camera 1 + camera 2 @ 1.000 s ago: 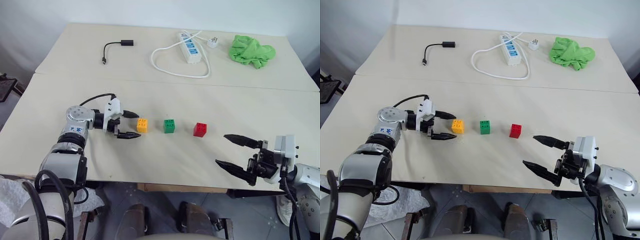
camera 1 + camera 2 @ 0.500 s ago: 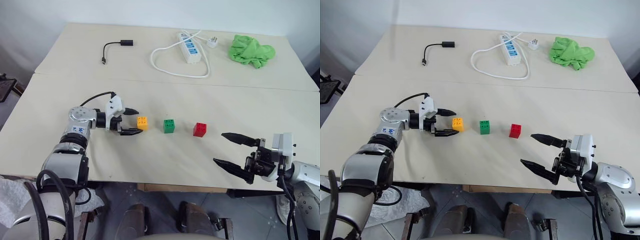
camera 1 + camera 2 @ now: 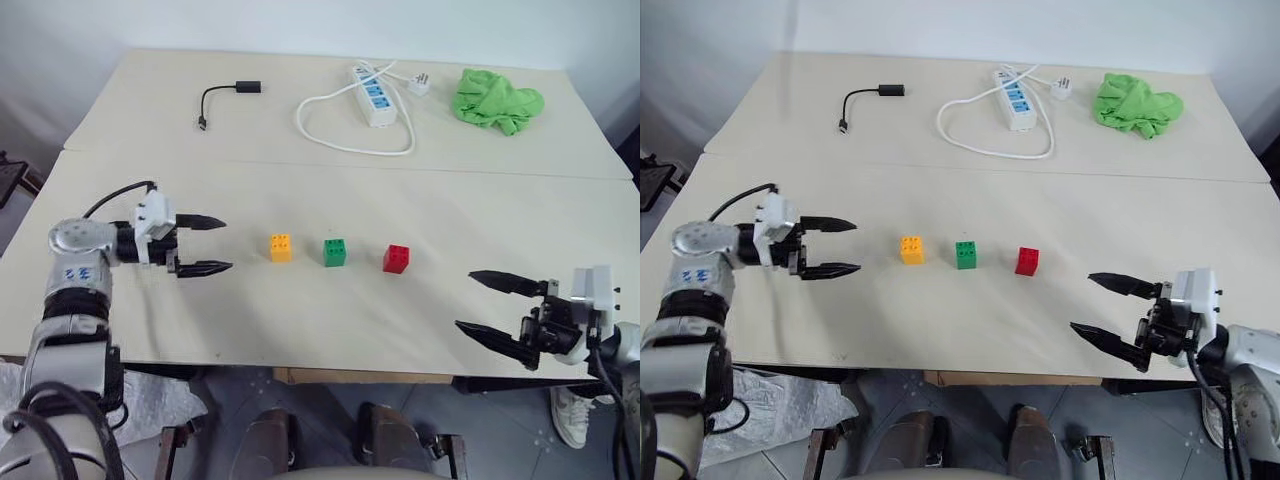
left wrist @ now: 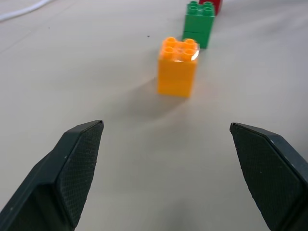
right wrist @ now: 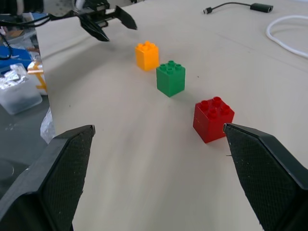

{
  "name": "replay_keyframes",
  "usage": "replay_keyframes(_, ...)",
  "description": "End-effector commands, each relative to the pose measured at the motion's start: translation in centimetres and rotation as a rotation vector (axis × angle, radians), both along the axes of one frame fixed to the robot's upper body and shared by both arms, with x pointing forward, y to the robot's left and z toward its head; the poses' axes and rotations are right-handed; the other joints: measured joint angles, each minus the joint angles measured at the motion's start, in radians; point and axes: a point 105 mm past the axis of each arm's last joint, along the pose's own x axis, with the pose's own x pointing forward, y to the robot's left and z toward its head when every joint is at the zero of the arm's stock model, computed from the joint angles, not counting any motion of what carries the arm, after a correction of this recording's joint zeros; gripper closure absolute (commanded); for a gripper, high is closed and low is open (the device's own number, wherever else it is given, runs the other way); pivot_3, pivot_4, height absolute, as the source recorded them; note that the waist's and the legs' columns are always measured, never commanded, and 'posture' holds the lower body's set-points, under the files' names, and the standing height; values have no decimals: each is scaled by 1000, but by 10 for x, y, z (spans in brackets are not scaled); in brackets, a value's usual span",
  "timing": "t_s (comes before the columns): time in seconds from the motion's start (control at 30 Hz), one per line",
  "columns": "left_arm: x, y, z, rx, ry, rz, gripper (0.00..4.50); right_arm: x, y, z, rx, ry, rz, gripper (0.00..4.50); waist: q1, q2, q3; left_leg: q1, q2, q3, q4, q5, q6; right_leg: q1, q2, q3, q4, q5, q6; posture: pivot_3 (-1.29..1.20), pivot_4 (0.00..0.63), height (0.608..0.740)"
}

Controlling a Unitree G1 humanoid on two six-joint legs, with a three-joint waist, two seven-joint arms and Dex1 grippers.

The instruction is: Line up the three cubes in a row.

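Item: three small studded plastic blocks on a pale beige tabletop (image 3: 330,330), standing in one straight, evenly spaced row, none touching.
- Orange-yellow studded plastic block (image 3: 281,247): nearest the left gripper (image 3: 205,245), directly ahead of its fingertips with a clear gap of bare table between.
- Green studded plastic block (image 3: 336,251): middle of the row, beyond the orange-yellow one as seen from the left gripper.
- Red studded plastic block (image 3: 396,258): the end nearer the right gripper (image 3: 493,305), ahead of it and off to the side, well apart.

Left gripper: fingers spread wide, holding nothing. A second ago its tips flanked the orange-yellow block; it has since drawn back, leaving the block standing free.
Right gripper: fingers spread wide, empty, near the table's front edge; it has drifted slightly outward.

Assessment: the row looks complete, and both withdrawals suggest the task is finished.

Also present, far side: black adapter cable (image 3: 228,98), white power strip with coiled cord (image 3: 371,92), crumpled green cloth (image 3: 496,99).
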Motion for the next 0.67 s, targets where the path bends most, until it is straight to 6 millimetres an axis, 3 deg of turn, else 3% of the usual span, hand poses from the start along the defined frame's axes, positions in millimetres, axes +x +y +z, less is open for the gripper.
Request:
replay_keyframes(0.03,-20,17,23,-53,-48,-3,22,3,-17,6,-27,-40,-1,0,0,0,0,0,0,0,0,0,0,0,0,0,0,0,0,0,150,740)
replay_keyframes(0.17,-27,30,11,28,-89,94,22,11,-23,7,-3,-18,-1,0,5,1,0,1,1,0,0,0,0,0,0,0,0,0,0,0,150,740)
replay_keyframes(0.3,-28,30,16,-33,-142,159,22,17,-19,9,0,-58,7,0,7,1,0,1,3,-1,0,0,0,1,-1,0,0,0,0,0,150,740)
replay_keyframes(0.67,-23,26,6,-44,-105,186,22,26,-2,6,8,-91,56,0,5,2,0,1,0,0,0,0,0,0,-1,0,0,0,0,0,150,740)
